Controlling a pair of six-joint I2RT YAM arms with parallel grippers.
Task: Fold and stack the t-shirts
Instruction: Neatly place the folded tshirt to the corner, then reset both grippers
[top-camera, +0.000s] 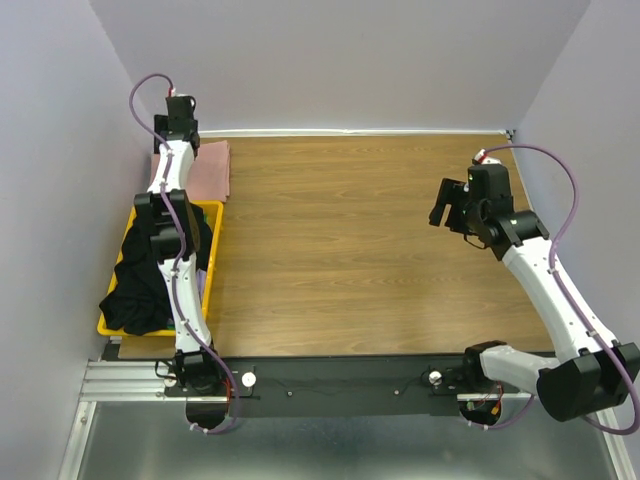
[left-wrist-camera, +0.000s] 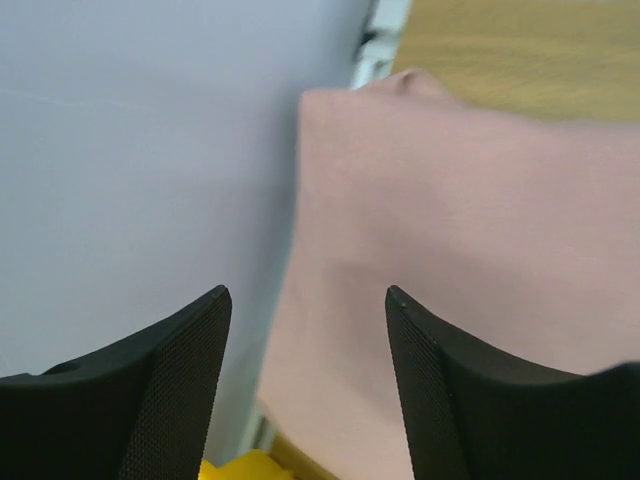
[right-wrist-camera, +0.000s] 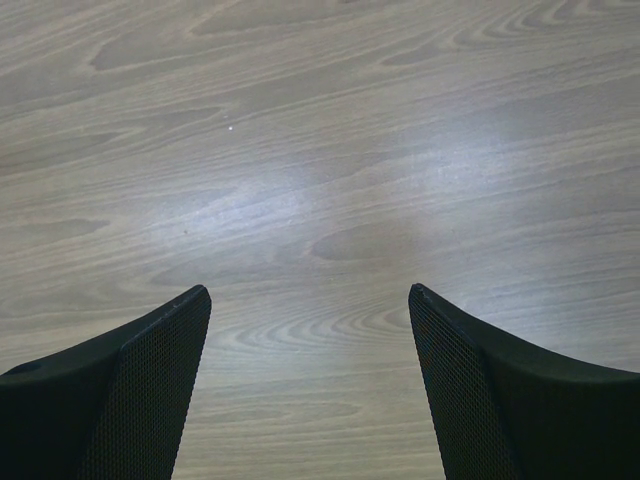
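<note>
A folded dusty-pink t-shirt (top-camera: 208, 168) lies in the table's far left corner, and it fills the right half of the left wrist view (left-wrist-camera: 450, 230). My left gripper (top-camera: 178, 128) hangs over its left edge, close to the wall. It stands open (left-wrist-camera: 307, 292) with nothing between its fingers. A black t-shirt (top-camera: 140, 285) lies crumpled in the yellow basket (top-camera: 216, 240). My right gripper (top-camera: 445, 205) hovers open (right-wrist-camera: 308, 290) over bare wood at the right of the table, holding nothing.
The yellow basket stands along the table's left edge under my left arm, and one corner of it shows at the bottom of the left wrist view (left-wrist-camera: 235, 468). The lilac side wall (left-wrist-camera: 130, 150) is right beside the left gripper. The wooden table (top-camera: 350, 240) stretches between the arms.
</note>
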